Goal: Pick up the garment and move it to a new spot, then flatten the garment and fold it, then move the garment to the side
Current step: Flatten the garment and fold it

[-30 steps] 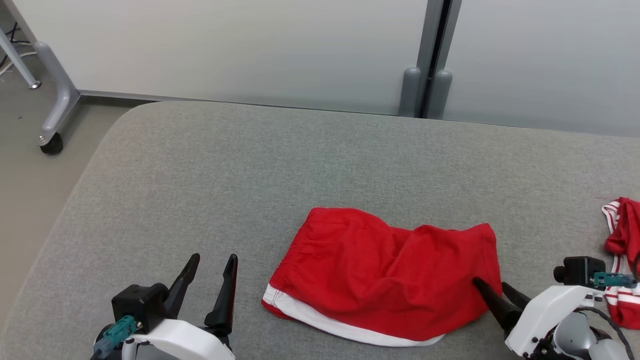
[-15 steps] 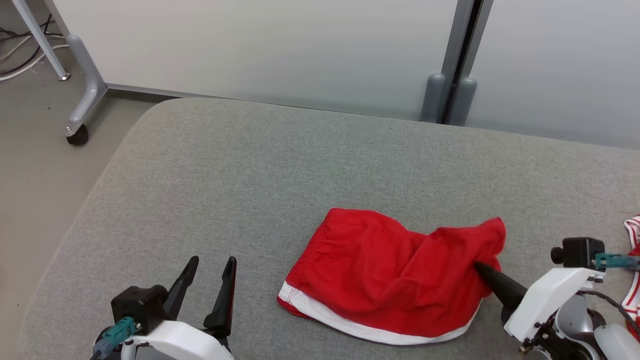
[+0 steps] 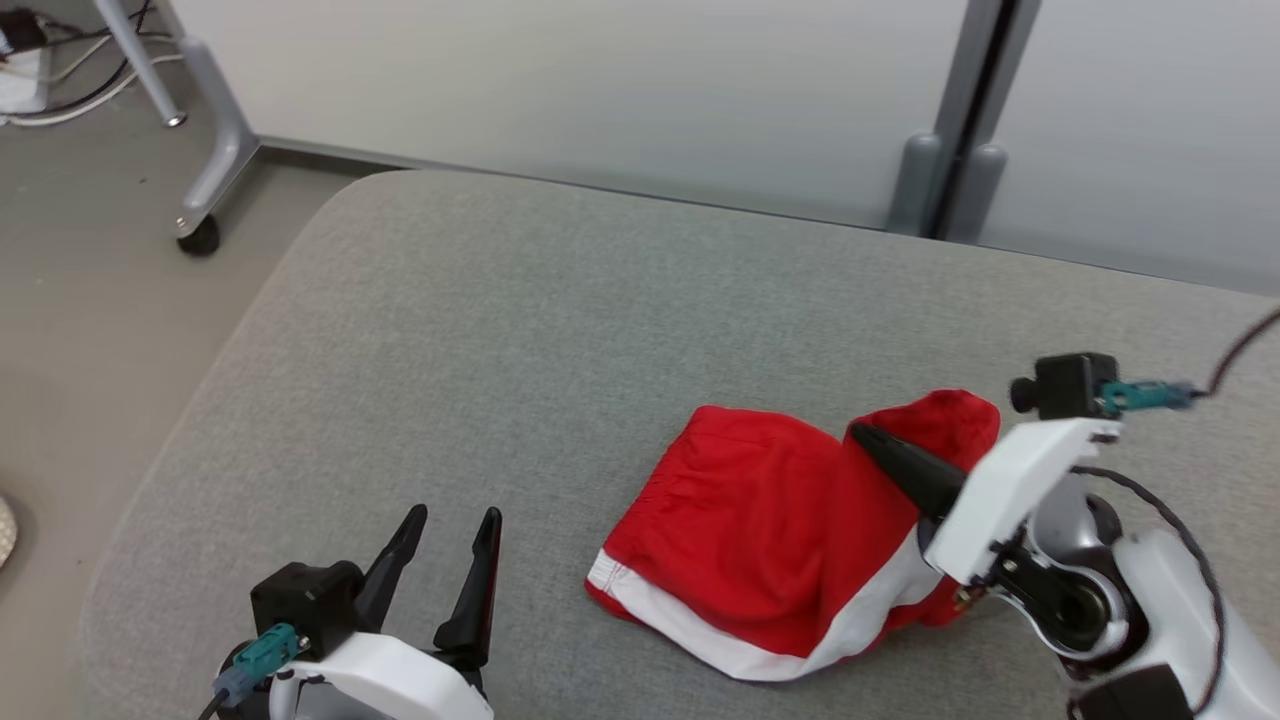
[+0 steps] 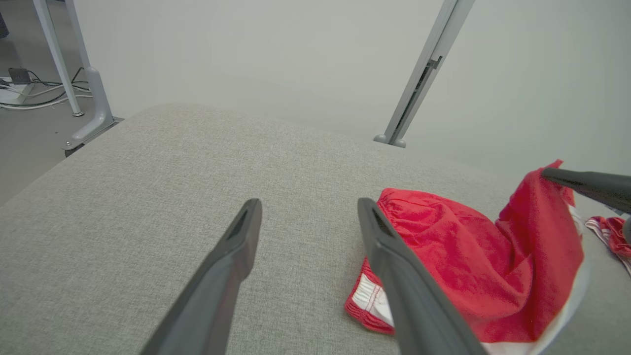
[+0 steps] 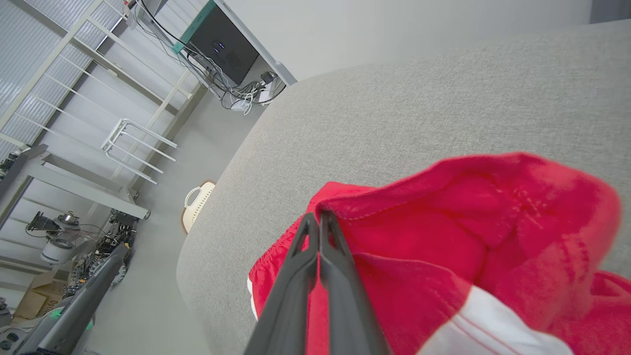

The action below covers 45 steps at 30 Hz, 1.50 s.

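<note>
Red shorts with a white hem band (image 3: 760,520) lie on the grey padded table (image 3: 560,330), right of centre. My right gripper (image 3: 858,434) is shut on the shorts' right edge and holds that side lifted and folded leftward over the rest; the pinched cloth (image 5: 394,207) bunches at the shut fingertips (image 5: 315,217). The left wrist view has the shorts (image 4: 458,256) with their raised edge hanging from the right gripper (image 4: 547,172). My left gripper (image 3: 455,515) stands open at the table's front left, a little left of the shorts, with nothing between its fingers (image 4: 246,231).
A second red and white garment (image 4: 609,229) lies farther right on the table. A wheeled frame leg (image 3: 205,190) stands on the floor beyond the table's left corner. A pale partition with a grey post (image 3: 960,150) runs behind the table. The table's left half is bare.
The right gripper has risen and carried the shorts' right edge up and leftward, folding it over. The head camera has turned left, shifting the scene right. The left gripper stays put.
</note>
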Available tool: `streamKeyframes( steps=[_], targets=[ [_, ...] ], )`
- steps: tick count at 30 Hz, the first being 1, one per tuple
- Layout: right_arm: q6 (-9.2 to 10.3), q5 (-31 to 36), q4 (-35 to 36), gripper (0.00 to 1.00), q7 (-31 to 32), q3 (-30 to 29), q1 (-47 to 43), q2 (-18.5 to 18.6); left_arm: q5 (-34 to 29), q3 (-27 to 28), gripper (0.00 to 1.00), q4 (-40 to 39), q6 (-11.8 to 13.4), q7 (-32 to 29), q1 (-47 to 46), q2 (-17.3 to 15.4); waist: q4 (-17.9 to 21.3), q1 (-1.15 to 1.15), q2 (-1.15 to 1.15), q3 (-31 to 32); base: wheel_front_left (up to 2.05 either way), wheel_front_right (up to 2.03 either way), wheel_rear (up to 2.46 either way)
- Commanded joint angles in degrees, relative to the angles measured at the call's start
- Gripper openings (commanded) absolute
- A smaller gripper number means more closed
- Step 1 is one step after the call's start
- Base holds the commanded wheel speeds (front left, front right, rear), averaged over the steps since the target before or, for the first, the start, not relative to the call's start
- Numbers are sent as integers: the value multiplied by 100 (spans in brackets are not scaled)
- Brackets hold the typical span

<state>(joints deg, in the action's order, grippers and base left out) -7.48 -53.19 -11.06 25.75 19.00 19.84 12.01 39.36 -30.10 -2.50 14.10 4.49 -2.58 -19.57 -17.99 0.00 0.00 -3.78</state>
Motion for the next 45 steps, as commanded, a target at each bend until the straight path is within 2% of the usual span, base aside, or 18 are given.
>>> streamKeyframes(
  steps=[1, 3, 4, 6, 7, 8, 9, 13, 16, 22, 26, 30, 35, 45],
  targets=[
    [-4, 42, -104, 0, 49, 34, 99, -28, -23, 3, 100, 22, -34, 7, -89, -6, -134, 0, 0, -112, 0, 0, 0],
    [-4, 85, -317, 0, 82, 84, 256, -82, -27, -12, 100, 50, -50, 18, -112, 13, -187, 0, 0, -147, 0, 0, 0],
    [-4, 155, -726, 0, 156, 209, 509, -186, -8, -18, 100, 104, -66, 45, -164, 42, -269, 0, 0, -201, 0, 0, 0],
    [-4, 185, -1079, 0, 112, 336, 731, -280, -2, -40, 100, 157, -93, 72, -182, 84, -316, 0, 0, -223, 0, 0, 0],
    [-4, 168, -1243, 22, 68, 389, 818, -329, -1, -53, 100, 187, -94, 83, -188, 98, -330, 0, 0, -225, 0, 0, 0],
    [-4, 138, -1389, 51, 32, 442, 894, -369, 5, -56, 100, 207, -88, 90, -192, 104, -338, 0, 0, -223, 0, 0, 0],
    [-4, 91, -1528, 100, -18, 480, 965, -417, 15, -64, 100, 237, -94, 90, -198, 109, -340, 0, 0, -217, 0, 0, 0],
    [-4, -109, -1698, 100, -243, 633, 1121, -471, 33, -79, 100, 298, -94, 92, -184, 112, -245, 0, 0, -113, 0, 0, 0],
    [-4, -360, -1512, 100, -368, 631, 1083, -323, 39, -64, 100, 302, -72, 95, -144, 77, -108, 0, 0, -9, 0, 0, 0],
    [-4, -708, -854, 100, -637, 266, 865, 279, 67, -29, 100, 250, -24, 85, -37, 16, 166, 0, 0, 166, 0, 0, 0],
    [-4, -439, -507, 100, -969, -16, 608, 781, 94, -32, 100, 214, -7, 80, -11, 4, 257, 0, 0, 208, 0, 0, 0],
    [-4, -294, -353, 100, -1052, -87, 278, 1004, 93, -75, 100, 199, -21, 80, -23, 27, 223, 0, 0, 199, 0, 0, 0],
    [-4, -123, -337, 100, -937, 122, 127, 1034, 108, -87, 100, 212, -57, 118, -55, 55, 135, 0, 0, 122, 0, 0, 0],
    [-4, 332, -742, 100, -193, 1083, 468, 1084, 158, -115, 100, 358, -107, 188, -98, 128, -143, 0, 0, 57, 0, 0, 0]
  ],
)
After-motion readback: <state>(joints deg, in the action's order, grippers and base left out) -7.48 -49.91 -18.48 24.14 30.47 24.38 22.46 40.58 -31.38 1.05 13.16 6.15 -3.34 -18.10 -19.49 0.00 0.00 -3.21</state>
